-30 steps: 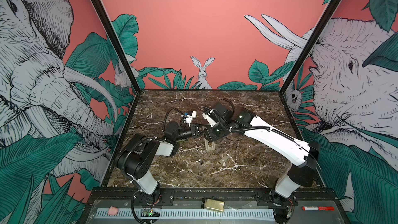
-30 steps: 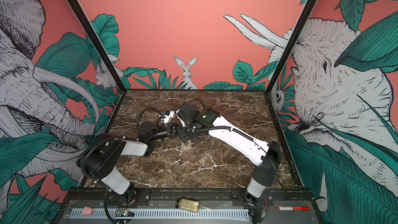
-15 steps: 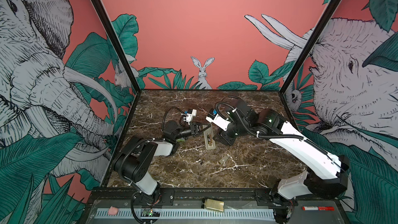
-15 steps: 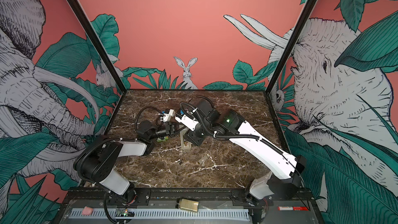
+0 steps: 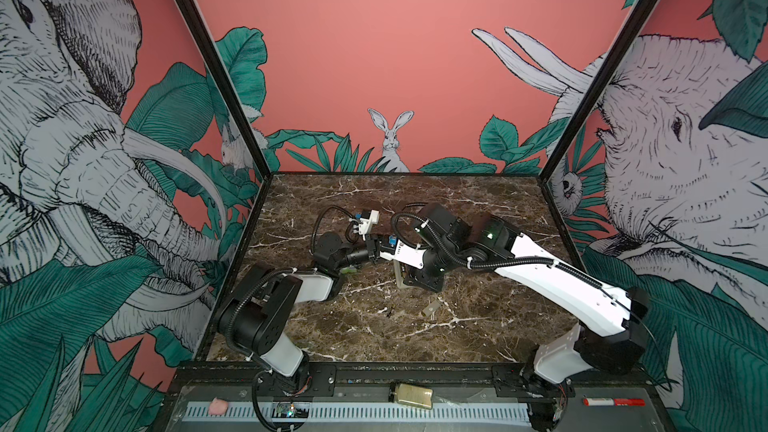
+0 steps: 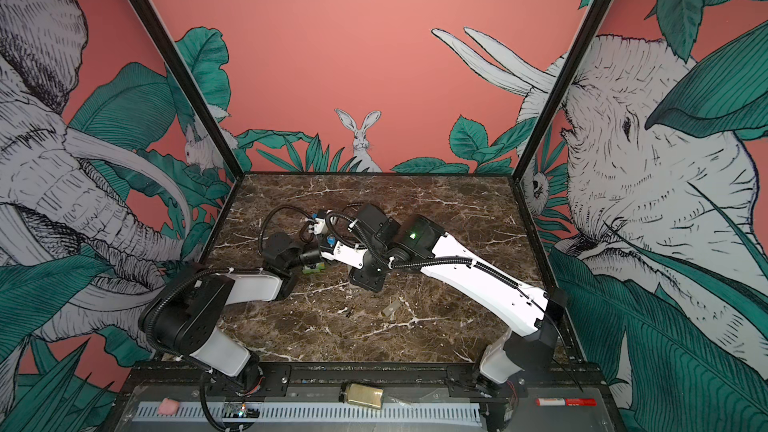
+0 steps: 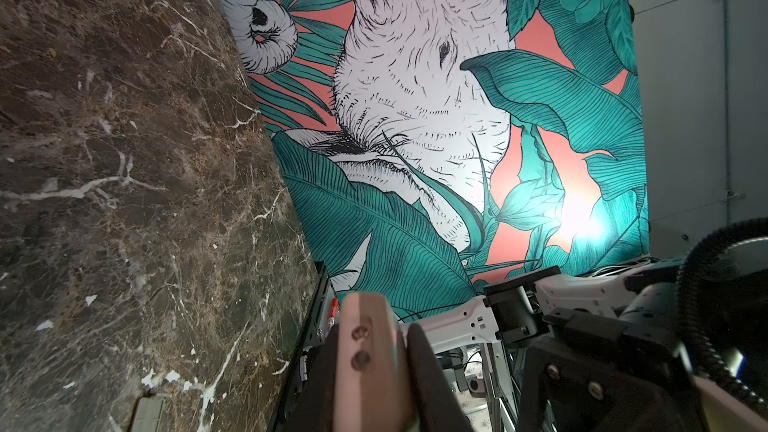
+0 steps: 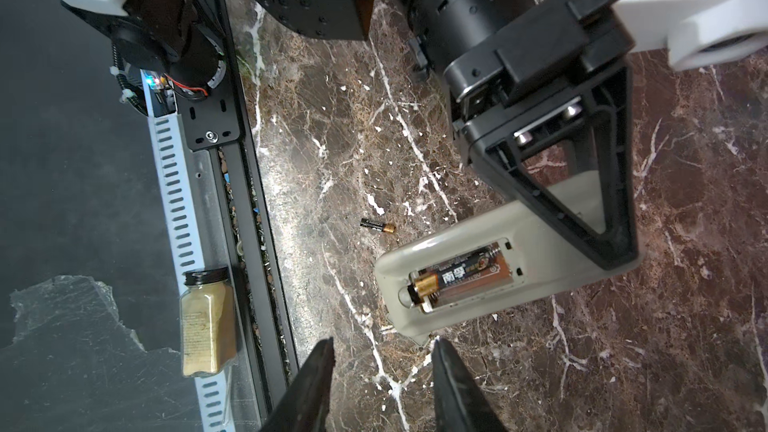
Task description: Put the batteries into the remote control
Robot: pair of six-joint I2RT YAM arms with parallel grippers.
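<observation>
- Only from the right wrist: parted jaws on the right gripper, a clear gap between the fingers, nothing held or touched.
- Just past those fingertips, the remote control, grey-beige back turned to that camera, recess uncovered.
- Inside the recess, a seated battery, brassy end towards the remote's rounded end.
- Clamped shut across the remote's other end: the left gripper. Best judged from the left wrist, with the remote edge-on as a pinkish-beige strip pinched between dark fingers.
- Recess and seated battery out of sight from that wrist.
- Apart from the remote, on its front-edge side: a loose battery, flat on the marble tabletop.
- In both top views, both sets of jaws hidden under the right arm and left arm. Of the remote only a beige sliver there, near the tabletop's middle.
- Plain in both top views, barely at a corner from the left wrist: a small grey plate, between remote and front edge, touching neither.
- In the top views alone: a green block, mostly hidden under the left arm.
- Beyond the front edge, on the rail: a spice jar, seen from the right wrist and in both top views.
- Near the front right corner, a red marker, in the top views only.
</observation>
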